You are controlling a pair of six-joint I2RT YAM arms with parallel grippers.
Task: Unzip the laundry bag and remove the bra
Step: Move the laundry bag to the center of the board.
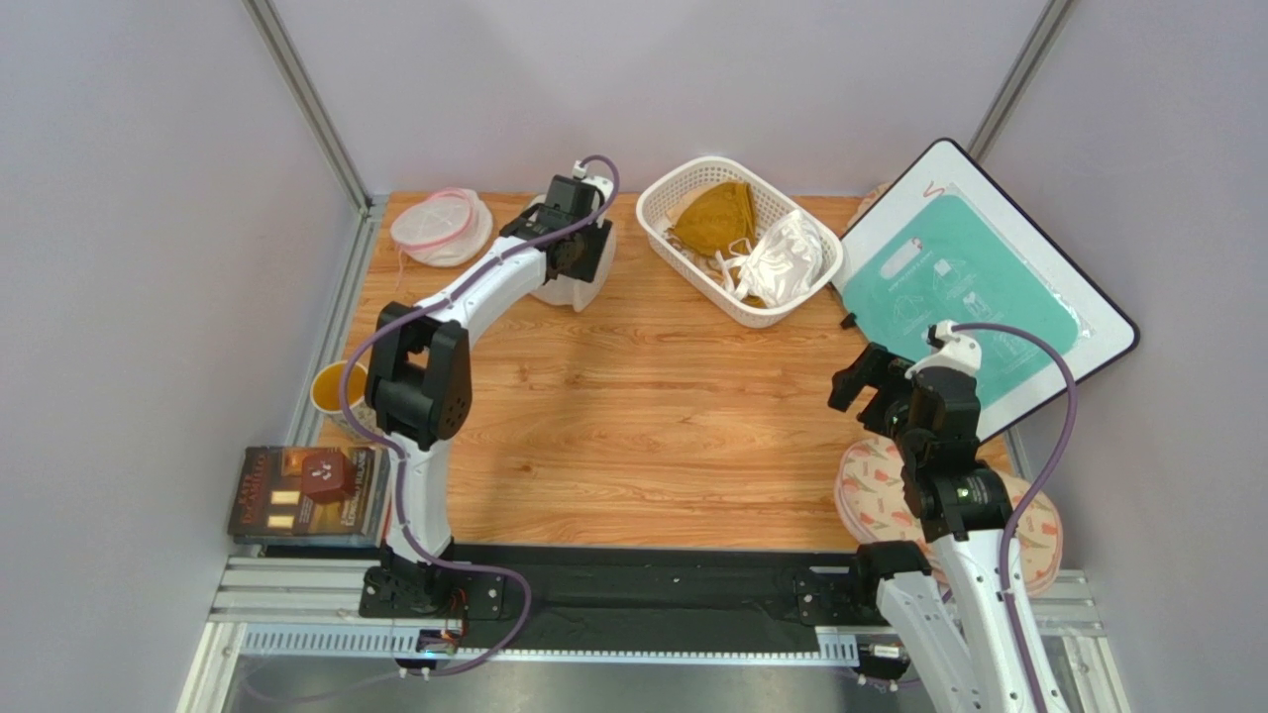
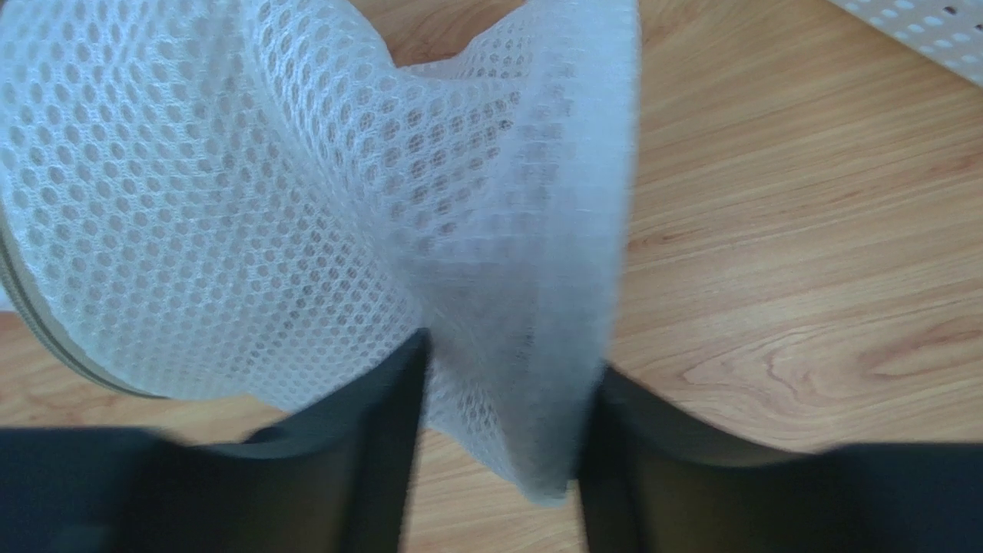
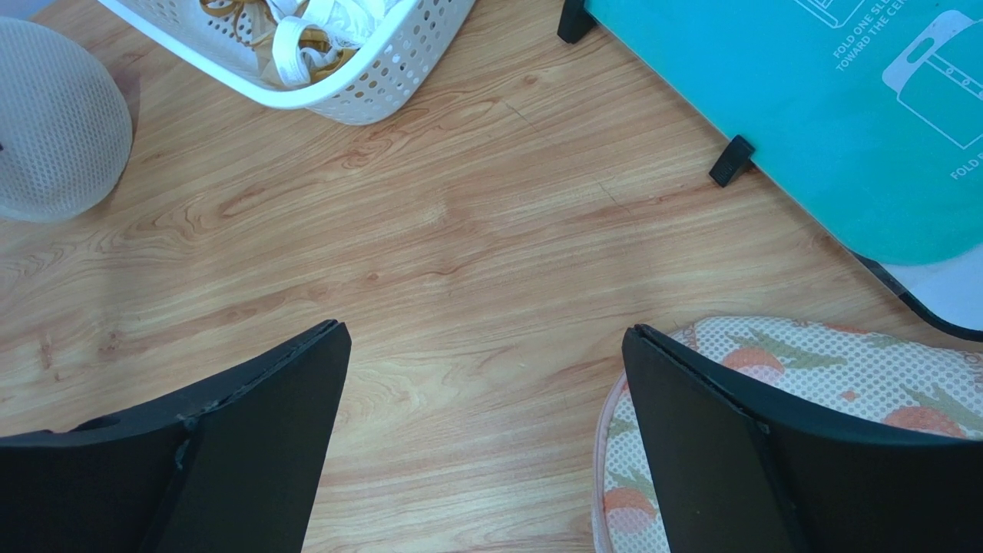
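Looking left to right across the table (image 1: 640, 431): my left gripper (image 2: 502, 398) is clamped on a fold of the laundry bag (image 2: 265, 196), which sits just left of centre at the back, near the white basket (image 1: 685, 259). The mesh is light, soft and floppy. It buckles where I pinch it, so I judge it will collapse rather than hold shape. The firmer grey band (image 2: 46, 334) at its edge looks a better place to steady it. I cannot see the zip pull. The bra shows in no view; I judge it is inside. Right of the basket leans a teal folding board (image 3: 808, 104), printed "FOLD ONE SL…" and "TOWARD THE CE…", cut off. My right gripper (image 3: 482, 346) hangs spread wide, holding nothing.
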